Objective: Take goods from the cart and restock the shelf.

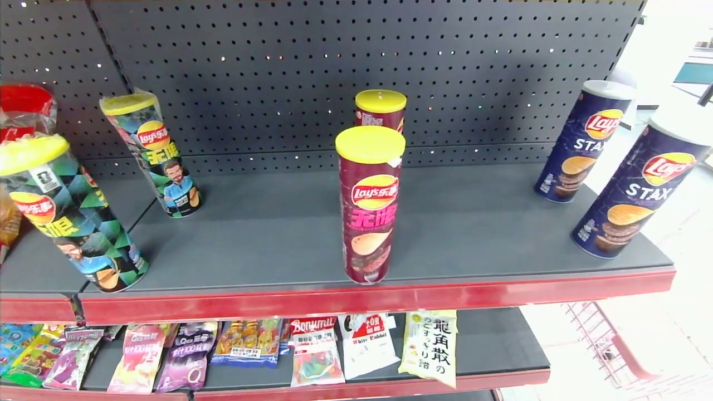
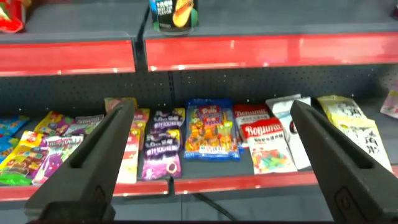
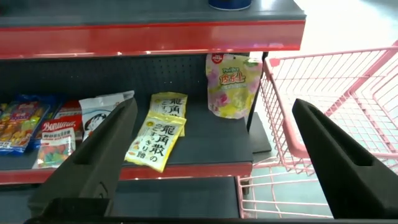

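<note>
Head view: Looked down on an upper shelf [image 1: 267, 228] with a red front lip, carrying six upright chip cans. Held teal cans [image 1: 159, 153] at the robot's left and navy cans [image 1: 585, 142] at its right. In the middle, had a front maroon can [image 1: 369, 206] near the lip and a rear maroon can [image 1: 380, 108] close behind it. Caught a corner of the pink wire cart [image 1: 626, 353] below the shelf's right end. Judged the main risk to be tipping: tall, narrow cans, easily knocked over or off the lip by an arm rising with new stock, the front maroon can most exposed.

Left wrist view: Faced the lower shelf [image 2: 261, 179] of flat snack bags [image 2: 210, 130]. Showed the left gripper [image 2: 211, 162] spread wide and holding nothing, with no cart goods between its fingers [image 2: 93, 155].

Right wrist view: Showed the right gripper [image 3: 214, 162] likewise spread wide and empty, before yellow lozenge packets [image 3: 163, 130] and a pink sweets bag [image 3: 231, 84]. Placed the pink wire cart [image 3: 278, 118] beyond the shelf's end, partly behind one finger [image 3: 339, 165], partly between the pair. Could not tell what goods lay inside. Judged a second risk to be snagging: a wide-set finger catching the wire mesh on the way into the basket.
</note>
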